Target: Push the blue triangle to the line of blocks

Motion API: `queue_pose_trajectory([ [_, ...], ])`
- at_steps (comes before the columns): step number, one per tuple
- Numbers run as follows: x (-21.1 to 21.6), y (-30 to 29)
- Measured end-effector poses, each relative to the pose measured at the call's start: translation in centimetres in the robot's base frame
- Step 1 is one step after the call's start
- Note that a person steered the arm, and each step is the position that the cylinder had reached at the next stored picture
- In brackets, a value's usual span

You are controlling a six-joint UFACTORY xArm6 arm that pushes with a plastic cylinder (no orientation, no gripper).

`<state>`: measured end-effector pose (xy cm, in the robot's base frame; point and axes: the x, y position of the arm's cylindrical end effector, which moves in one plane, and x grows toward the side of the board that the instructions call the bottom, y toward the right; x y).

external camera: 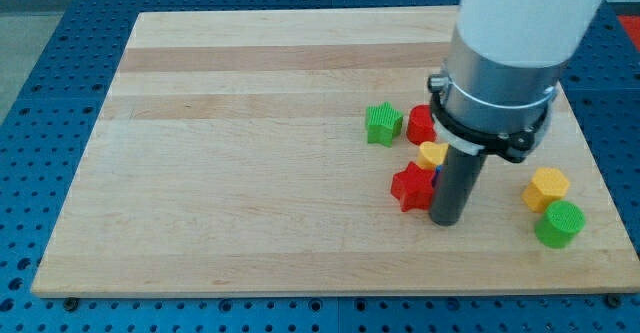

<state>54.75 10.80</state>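
In the camera view, my tip (446,219) is planted just right of the red star (411,186). Only a blue sliver (437,176), presumably the blue triangle, is glimpsed between star and rod. No hand is fitted; nothing is held. Counted on the worktop (250,173): two red, two green, two yellow blocks.
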Motion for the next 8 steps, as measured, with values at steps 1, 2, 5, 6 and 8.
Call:
queue_pose_trajectory([
  [1,-1.3,-0.1],
  [2,-2.4,0.5],
  [5,-5.0,1.3],
  [6,-5.0,1.4],
  [8,-5.0,3.7],
])
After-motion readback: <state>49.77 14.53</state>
